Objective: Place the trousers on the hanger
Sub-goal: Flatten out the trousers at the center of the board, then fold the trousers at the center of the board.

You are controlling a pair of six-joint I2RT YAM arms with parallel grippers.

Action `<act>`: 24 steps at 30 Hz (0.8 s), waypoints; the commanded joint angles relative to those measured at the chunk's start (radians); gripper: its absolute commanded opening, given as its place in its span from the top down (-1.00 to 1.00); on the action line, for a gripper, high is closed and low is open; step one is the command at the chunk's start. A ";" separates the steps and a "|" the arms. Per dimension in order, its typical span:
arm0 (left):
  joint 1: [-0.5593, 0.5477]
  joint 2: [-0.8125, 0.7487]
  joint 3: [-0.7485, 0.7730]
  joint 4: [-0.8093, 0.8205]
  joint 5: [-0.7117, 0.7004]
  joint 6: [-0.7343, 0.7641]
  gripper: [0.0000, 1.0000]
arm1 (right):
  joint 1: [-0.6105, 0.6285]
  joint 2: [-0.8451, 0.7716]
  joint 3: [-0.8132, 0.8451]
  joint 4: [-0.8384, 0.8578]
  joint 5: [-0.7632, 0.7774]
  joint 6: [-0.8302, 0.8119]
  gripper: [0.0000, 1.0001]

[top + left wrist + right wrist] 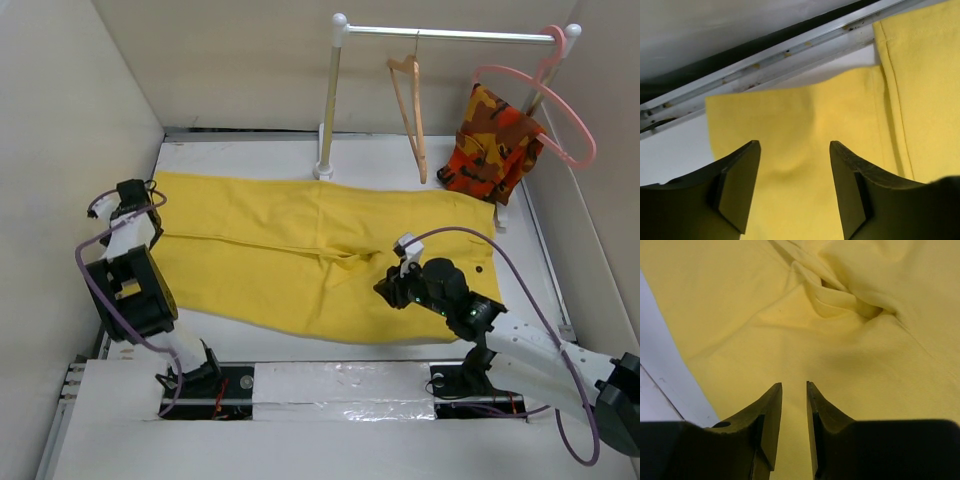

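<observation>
One pair of yellow trousers (pixel 300 250) is spread flat on the worktop (pixel 250 155). One wooden hanger (pixel 420 155) is hung on the rail (pixel 450 35), near one pink hanger (pixel 588 140) and a camouflage garment (pixel 495 140). The jaws of the left gripper (pixel 795 150) are spread wide over a leg end. Those of the right gripper (pixel 794 387) are narrowly parted above the crotch folds, with nothing gripped.

Overall light: bright, even, diffuse, from above; my top view is sharp throughout.
Shadows: soft and short, under my arms on the trousers (pixel 300 250) and the worktop (pixel 250 160).
Glare: mild sheen on the taped strip (pixel 340 395) by my bases.
Left wrist view: my left end effector (pixel 795 145) dark and slightly soft, cloth sharp.
Right wrist view: my right end effector (pixel 794 385) near-black in silhouette, fold shadows crisp.
</observation>
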 commanded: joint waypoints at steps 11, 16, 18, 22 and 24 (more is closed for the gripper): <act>0.160 -0.431 -0.326 -0.051 0.176 -0.147 -0.01 | 0.051 -0.013 0.030 0.098 -0.125 -0.031 0.99; 0.251 -0.433 -0.400 -0.024 0.231 -0.135 0.01 | 0.073 -0.090 0.007 0.052 -0.094 -0.029 0.94; 0.251 -0.431 -0.397 -0.022 0.219 -0.143 -0.03 | 0.073 -0.130 -0.007 0.020 -0.085 -0.024 0.88; 0.274 -0.390 -0.413 -0.005 0.220 -0.152 -0.04 | 0.073 -0.177 -0.020 -0.015 -0.069 -0.018 0.81; 0.274 -0.358 -0.410 0.002 0.220 -0.163 -0.05 | 0.073 -0.188 -0.025 -0.025 -0.066 -0.015 0.79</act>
